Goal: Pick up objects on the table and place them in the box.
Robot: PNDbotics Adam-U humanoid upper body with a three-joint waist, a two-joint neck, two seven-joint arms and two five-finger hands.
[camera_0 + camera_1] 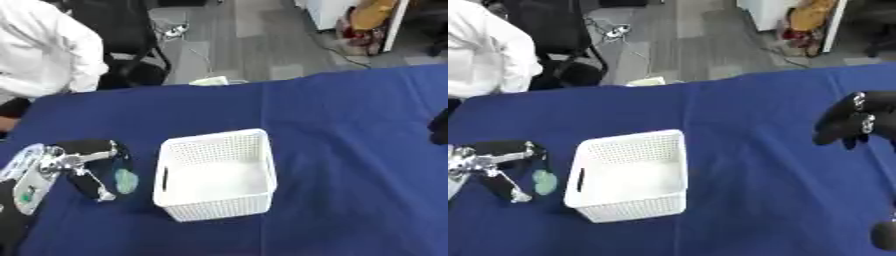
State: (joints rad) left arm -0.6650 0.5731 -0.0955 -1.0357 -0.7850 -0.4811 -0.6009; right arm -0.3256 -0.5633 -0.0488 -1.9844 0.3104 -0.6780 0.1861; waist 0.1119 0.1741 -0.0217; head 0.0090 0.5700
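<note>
Blue cloth covers the table point(350, 150) across your left eye view, and the white perforated box point(217, 175) sits on it a little left of centre, upright, with nothing visible inside. Your left hand point(87, 167) comes in from the left edge and hangs just beside the box's left wall, its fingers point(94, 186) and thumb spread apart and pointing down toward the cloth. A small pale green object point(127, 181) lies between those fingers and the box wall; you cannot tell from here whether the hand touches it, and it is outside the box, close to the wall's dark handle slot. At the right edge only a dark sliver of your right hand shows. In your right eye view the same box appears further left, with the green object again just beside its left wall and the left hand over it, fingers spread. Here your right hand point(850, 122) shows well, raised above the cloth near the right edge, well apart from the box, its fingers curled downward and holding nothing.
</note>
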